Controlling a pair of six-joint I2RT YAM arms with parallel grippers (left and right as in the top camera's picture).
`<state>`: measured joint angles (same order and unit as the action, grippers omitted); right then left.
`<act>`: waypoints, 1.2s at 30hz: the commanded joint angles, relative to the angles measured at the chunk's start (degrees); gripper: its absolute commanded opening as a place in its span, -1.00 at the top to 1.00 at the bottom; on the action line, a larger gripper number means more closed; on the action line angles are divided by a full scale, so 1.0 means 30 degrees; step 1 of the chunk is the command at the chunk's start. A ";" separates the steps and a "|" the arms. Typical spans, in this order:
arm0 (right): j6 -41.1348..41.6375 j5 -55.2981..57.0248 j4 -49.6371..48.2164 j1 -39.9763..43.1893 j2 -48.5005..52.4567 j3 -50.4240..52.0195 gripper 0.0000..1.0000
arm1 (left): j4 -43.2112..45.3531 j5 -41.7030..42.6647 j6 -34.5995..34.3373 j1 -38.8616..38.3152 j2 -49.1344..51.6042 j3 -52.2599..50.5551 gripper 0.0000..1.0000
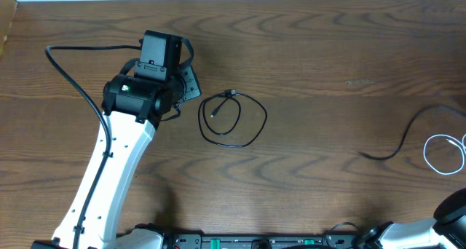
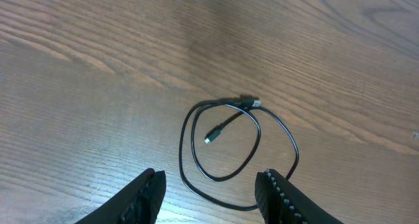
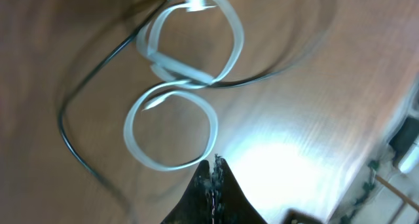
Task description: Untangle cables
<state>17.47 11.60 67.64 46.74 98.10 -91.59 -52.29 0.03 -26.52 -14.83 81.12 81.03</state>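
Left end effector (image 2: 211, 185) is standing released, its jaws apart and gripping nothing, and is hovering over the table (image 1: 328, 52) left of centre. One black cable (image 1: 231, 95) is lying just beside it toward the table's middle, coiled in a loose double loop. In the left wrist view the near arc of this coil is passing between the two fingers (image 2: 147, 194), flat on the wood.

Right end effector (image 3: 215, 168) is moving clenched near the right edge, fingers pressed together with nothing visible between them. Its tip is pointing at the white cable (image 3: 180, 80), which is lying in a figure-eight of two loops. Whether the tip is touching that cable cannot be told. A second black cable (image 3: 62, 116) is crossing the white cable where its loops meet and is curving away toward the table's middle.
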 commanded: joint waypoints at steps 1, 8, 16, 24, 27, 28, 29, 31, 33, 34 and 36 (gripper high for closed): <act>0.0896 0.0947 -0.0277 0.1005 0.0109 0.0612 0.97 | -0.0051 -0.0240 0.0328 0.0044 0.0117 -0.0117 0.00; -0.0896 -0.6659 -0.0627 0.1260 0.0124 0.1166 0.57 | -0.0044 -0.0240 0.0328 0.0044 0.0117 -0.0117 0.00; -0.0597 -0.6994 -0.1428 -0.0787 0.0124 0.3796 0.39 | -0.0058 -0.0240 0.0328 0.0044 0.0117 -0.0117 0.00; 0.1887 -0.5319 -0.7759 -0.2616 0.0131 0.7519 0.24 | -0.0124 -0.0233 0.0328 0.0044 0.0117 -0.0117 0.00; 0.2251 -0.4991 -1.0491 -0.2965 0.0146 0.8582 0.22 | -0.0197 -0.0233 0.0328 0.0044 0.0117 -0.0117 0.00; 0.2317 -0.4998 -1.1424 -0.3089 0.0146 0.8976 0.22 | -0.0197 -0.0233 0.0328 0.0044 0.0117 -0.0117 0.00; 0.2594 -0.4998 -1.2393 -0.3213 0.0146 0.9428 0.18 | -0.0197 -0.0233 0.0328 0.0044 0.0117 -0.0117 -0.01; 0.3045 -0.4998 -1.3755 -0.3359 0.0146 1.0163 0.10 | -0.0197 -0.0233 0.0328 0.0044 0.0117 -0.0117 0.00; 0.3657 -0.4991 -1.4928 -0.3439 0.0153 1.0936 0.04 | -0.0204 -0.0233 0.0328 0.0044 0.0117 -0.0117 0.00; 0.4029 -0.4998 -1.5416 -0.3439 0.0153 1.1300 0.03 | -0.0204 -0.0233 0.0328 0.0044 0.0117 -0.0117 0.00; 0.4721 -0.5005 -1.6538 -0.3439 0.0153 1.1999 -0.03 | -0.0204 -0.0233 0.0328 0.0044 0.0117 -0.0117 -0.01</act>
<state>27.11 -4.43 20.29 36.93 98.19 -58.06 -52.60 0.03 -26.52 -14.83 81.12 81.03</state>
